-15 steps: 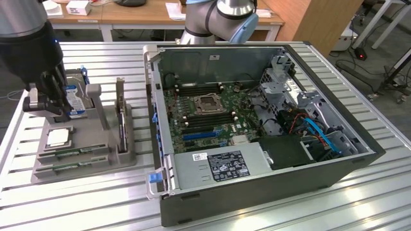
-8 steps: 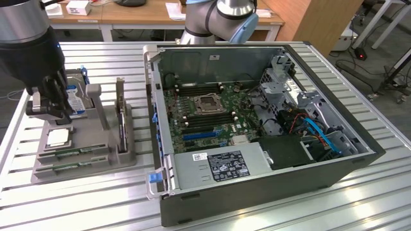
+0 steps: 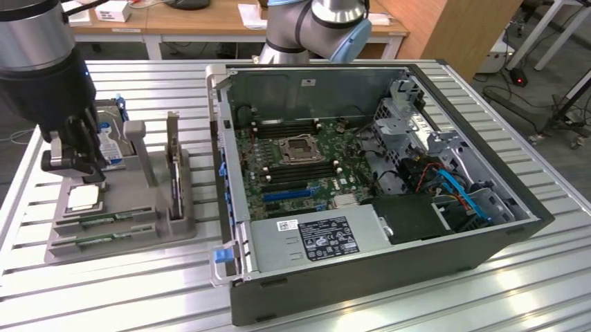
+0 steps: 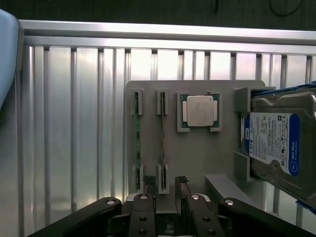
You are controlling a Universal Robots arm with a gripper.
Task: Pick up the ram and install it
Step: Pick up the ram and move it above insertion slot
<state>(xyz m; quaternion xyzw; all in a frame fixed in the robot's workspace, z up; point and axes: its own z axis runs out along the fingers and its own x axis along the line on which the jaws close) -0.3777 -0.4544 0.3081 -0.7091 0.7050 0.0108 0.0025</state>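
The gripper (image 4: pixel 164 181) is hanging above the grey holder (image 4: pixel 197 158), jaws part open and gripping nothing. Its fingertips (image 4: pixel 147 180) are lining up either side of the near end of the ram (image 4: pixel 161 133), which is standing on its thin edge in a slot of the holder. The stick's long axis is running straight along the holder, from the gripper's end toward the holder's far edge, parallel to a second stick (image 4: pixel 137 138) in the neighbouring slot. A processor (image 4: pixel 200 111) is sitting on the holder at the ram's other side, with a hard drive (image 4: pixel 276 143) propped at the holder's end beyond it. Approaching well likely means keeping the fingers centred over the thin board, square to its flat faces and clear of the neighbouring stick.
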